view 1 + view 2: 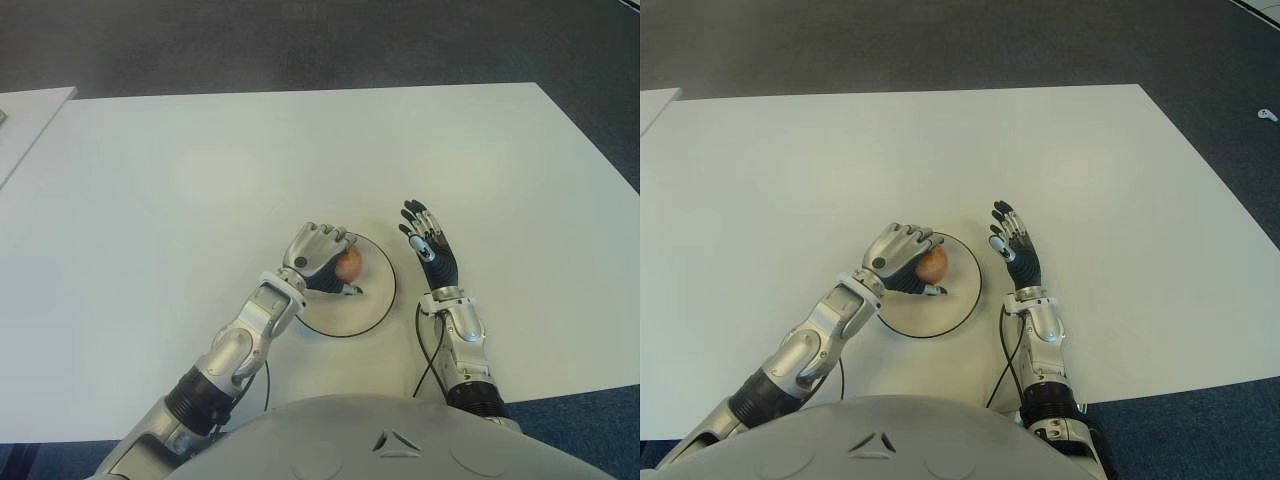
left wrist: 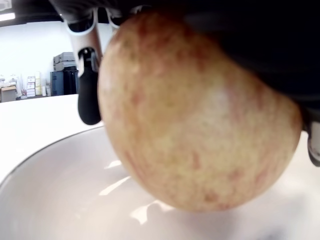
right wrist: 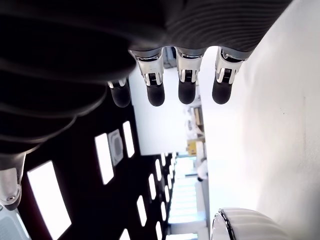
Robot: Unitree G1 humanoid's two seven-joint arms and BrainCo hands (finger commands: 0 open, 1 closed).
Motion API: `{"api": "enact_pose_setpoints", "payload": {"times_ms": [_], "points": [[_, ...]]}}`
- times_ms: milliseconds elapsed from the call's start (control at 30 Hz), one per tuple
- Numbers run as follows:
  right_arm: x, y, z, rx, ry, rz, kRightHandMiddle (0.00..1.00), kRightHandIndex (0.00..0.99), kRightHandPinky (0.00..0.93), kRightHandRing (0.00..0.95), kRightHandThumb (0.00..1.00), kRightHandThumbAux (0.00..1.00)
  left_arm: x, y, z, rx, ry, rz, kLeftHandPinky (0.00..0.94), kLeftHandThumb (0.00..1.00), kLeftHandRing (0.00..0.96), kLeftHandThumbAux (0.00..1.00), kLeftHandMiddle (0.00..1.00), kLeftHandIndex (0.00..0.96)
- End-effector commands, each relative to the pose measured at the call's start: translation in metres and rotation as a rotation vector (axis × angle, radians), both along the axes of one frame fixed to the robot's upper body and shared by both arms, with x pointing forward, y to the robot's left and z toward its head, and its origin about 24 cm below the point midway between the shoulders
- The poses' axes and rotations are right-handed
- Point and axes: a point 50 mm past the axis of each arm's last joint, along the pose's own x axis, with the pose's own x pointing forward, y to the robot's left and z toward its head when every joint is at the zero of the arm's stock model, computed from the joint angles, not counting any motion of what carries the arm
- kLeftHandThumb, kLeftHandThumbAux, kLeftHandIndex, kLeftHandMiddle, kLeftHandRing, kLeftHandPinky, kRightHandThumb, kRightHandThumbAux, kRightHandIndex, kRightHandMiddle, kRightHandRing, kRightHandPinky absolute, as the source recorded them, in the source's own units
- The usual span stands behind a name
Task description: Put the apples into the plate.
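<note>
A round white plate (image 1: pixel 368 306) with a dark rim lies on the white table (image 1: pixel 200 170) close to my body. My left hand (image 1: pixel 322 262) is over the plate's left part, its fingers curled around a reddish-yellow apple (image 1: pixel 349 264). In the left wrist view the apple (image 2: pixel 195 120) fills the picture just above the plate's white surface (image 2: pixel 55 190); whether it touches the plate I cannot tell. My right hand (image 1: pixel 428 243) shows to the right of the plate, fingers stretched out straight and holding nothing. I see no other apple.
A second white table's corner (image 1: pixel 25 115) shows at the far left. Dark carpet (image 1: pixel 300 45) lies beyond the table's far edge. A black cable (image 1: pixel 428 350) runs beside my right forearm.
</note>
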Motion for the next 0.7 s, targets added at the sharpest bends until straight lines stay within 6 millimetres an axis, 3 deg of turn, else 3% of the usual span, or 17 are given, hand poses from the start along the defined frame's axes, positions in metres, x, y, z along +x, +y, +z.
{"api": "enact_pose_setpoints", "payload": {"times_ms": [33,133,233,467,700], "points": [[-0.0243,0.0007,-0.0370,0.019,0.204,-0.003,0.030,0.066,0.000,0.000,0.133,0.467,-0.0015,0.0015,0.0003,-0.029,-0.003,0.024,0.442,0.260,0.445,0.348,0.461,0.298],[-0.0243,0.0005,-0.0377,0.013,0.207,0.004,0.040,0.066,0.000,0.000,0.129,0.470,-0.0021,0.0014,0.0011,-0.041,-0.016,0.022,0.239,0.193,0.241,0.315,0.273,0.215],[-0.0239,0.0005,-0.0371,0.007,0.205,0.006,0.050,0.065,0.000,0.000,0.122,0.477,-0.0015,0.0012,0.0012,-0.045,-0.019,0.026,0.142,0.144,0.132,0.295,0.160,0.127],[-0.0238,0.0009,-0.0368,0.011,0.200,-0.008,0.056,0.068,0.003,0.007,0.126,0.497,-0.0013,0.0021,0.0019,-0.046,-0.020,0.029,0.079,0.084,0.034,0.274,0.045,0.026],[-0.0234,0.0012,-0.0368,0.009,0.194,-0.022,0.047,0.075,0.009,0.010,0.146,0.510,-0.0008,0.0024,0.0035,-0.048,-0.046,0.025,0.084,0.077,0.016,0.289,0.017,0.002]]}}
